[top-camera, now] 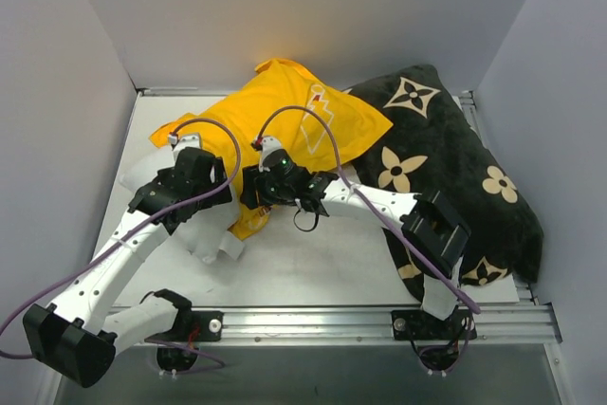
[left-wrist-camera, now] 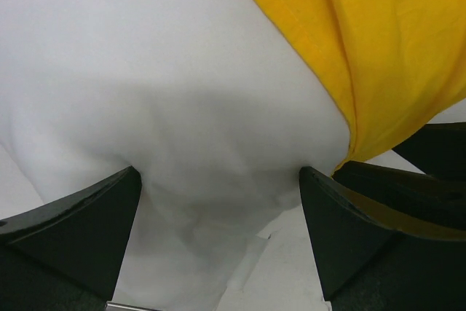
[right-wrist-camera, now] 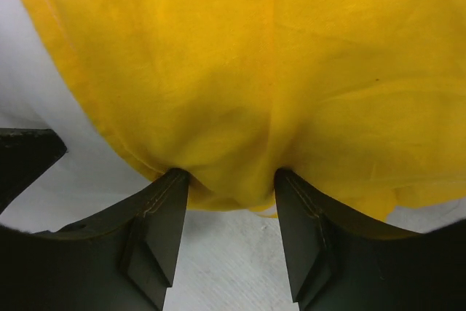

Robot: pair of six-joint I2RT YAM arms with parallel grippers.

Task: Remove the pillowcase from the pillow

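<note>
The left pincer (left-wrist-camera: 218, 180), closest to its lens, straddles a bare white bulge of the pillow (left-wrist-camera: 145, 71) with its fingers wide, apparently squeezing it, though the contact is hard to read. The right pincer (right-wrist-camera: 229, 180) is closing on a bunched fold of the pillowcase (right-wrist-camera: 291, 71) near its hem. Seen from above on the desk (top-camera: 322, 263), the pillowcase runs from 7 to 1 o'clock, with its bulk toward 12 from both pincers. Stripping it likely means pulling toward 1 o'clock.

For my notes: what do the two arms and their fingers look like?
The left arm and right arm have white links with black joint housings. A thin purple cable loops along each. The fingers are matte black wedges.
</note>
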